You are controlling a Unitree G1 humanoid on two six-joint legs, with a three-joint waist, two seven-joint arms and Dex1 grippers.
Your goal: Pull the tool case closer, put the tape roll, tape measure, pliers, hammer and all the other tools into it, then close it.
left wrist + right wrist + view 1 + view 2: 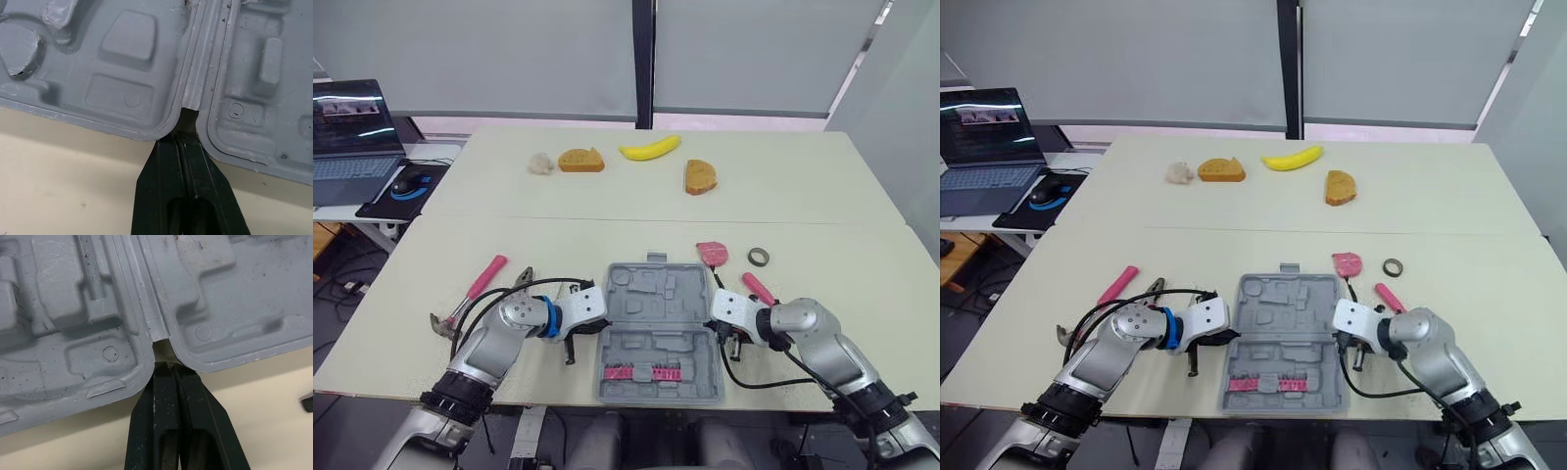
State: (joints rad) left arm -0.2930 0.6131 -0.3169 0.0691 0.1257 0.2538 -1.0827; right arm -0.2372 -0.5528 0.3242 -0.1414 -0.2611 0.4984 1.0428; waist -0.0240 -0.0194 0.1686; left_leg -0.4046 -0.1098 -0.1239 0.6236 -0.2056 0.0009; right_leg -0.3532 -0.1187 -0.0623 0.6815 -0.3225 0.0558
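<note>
Bracing the open tool case (651,294) from both sides, the left tool (182,139) and right tool (168,366) are each clenched on nothing, their shut tips seated in the hinge notches (a hook, I judge, for dragging it). The case lies at the near edge of the counter (842,294). The hammer (475,291) and pliers (522,279) lie toward the left edge, the tape measure (712,254) and tape roll (759,257) toward the right.

I get bright, even light across the table (822,196) — just faint, soft shadows hugging the tool case (646,294).
</note>
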